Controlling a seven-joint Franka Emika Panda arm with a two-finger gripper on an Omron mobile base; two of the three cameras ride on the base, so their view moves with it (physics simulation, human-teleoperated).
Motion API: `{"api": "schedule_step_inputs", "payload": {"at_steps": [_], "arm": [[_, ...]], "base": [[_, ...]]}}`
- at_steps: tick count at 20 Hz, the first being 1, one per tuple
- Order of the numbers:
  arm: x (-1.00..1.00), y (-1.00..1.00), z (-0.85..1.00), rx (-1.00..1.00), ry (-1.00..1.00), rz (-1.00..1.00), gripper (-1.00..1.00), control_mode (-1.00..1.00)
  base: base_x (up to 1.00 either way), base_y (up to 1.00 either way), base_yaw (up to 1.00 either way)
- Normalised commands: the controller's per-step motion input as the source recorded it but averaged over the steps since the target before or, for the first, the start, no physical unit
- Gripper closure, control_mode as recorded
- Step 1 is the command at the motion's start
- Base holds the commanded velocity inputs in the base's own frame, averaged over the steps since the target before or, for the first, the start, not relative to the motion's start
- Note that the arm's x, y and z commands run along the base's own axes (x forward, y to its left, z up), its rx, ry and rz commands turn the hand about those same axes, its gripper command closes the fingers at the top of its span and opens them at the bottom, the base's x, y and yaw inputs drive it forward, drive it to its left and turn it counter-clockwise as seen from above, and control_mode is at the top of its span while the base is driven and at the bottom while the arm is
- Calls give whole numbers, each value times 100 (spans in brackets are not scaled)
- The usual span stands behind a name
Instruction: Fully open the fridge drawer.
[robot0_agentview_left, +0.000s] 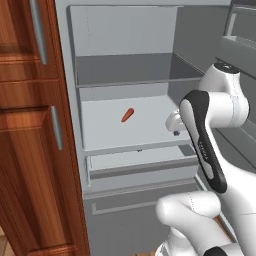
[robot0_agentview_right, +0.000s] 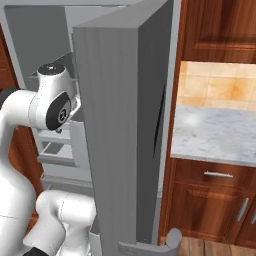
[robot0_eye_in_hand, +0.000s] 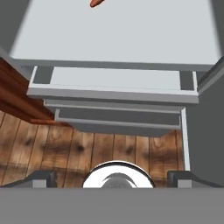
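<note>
Nearest the base, the Franka arm (robot0_agentview_left: 202, 145) rises and bends forward into the open fridge, its wrist held above the drawer level, seemingly so that the hand can look down over the fronts and pick a place to pull. In the hand view the gripper (robot0_eye_in_hand: 112, 179) shows two dark finger tips (robot0_eye_in_hand: 43, 178) standing wide apart at the bottom edge, spread with nothing between them; they touch no part of the fridge. Below them lies the wooden floor (robot0_eye_in_hand: 87, 153), which suggests the hand hangs out in front of the cabinet, not inside it. Next outward comes the lower grey front panel (robot0_agentview_left: 130, 220) with its long outlined handle, and just above it the fridge drawer (robot0_agentview_left: 140, 162), a wide, shallow, light-grey box with a darker front strip, spanning the inner width. It stands out only a little way from under the shelf, so the task looks barely started, with most of the travel left. Directly over it sits the flat white shelf (robot0_agentview_left: 110, 130) carrying a small orange carrot (robot0_agentview_left: 127, 115), well back from the edge. Farther up is a darker empty shelf (robot0_agentview_left: 130, 70). The open fridge door (robot0_agentview_right: 125, 125) stands at the arm's right, limiting the room to swing that way.
</note>
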Motion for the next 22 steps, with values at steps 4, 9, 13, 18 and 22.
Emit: {"api": "schedule_step_inputs", "payload": {"at_steps": [4,9,13,18,22], "arm": [[0,0,0,0,0,0,-100,100],[0,0,0,0,0,0,-100,-100],[0,0,0,0,0,0,-100,-100],[0,0,0,0,0,0,-100,-100],[0,4,-9,0,0,0,-100,-100]], "base": [[-38,0,0],[-16,0,0],[0,0,0],[0,0,0],[0,0,0]]}}
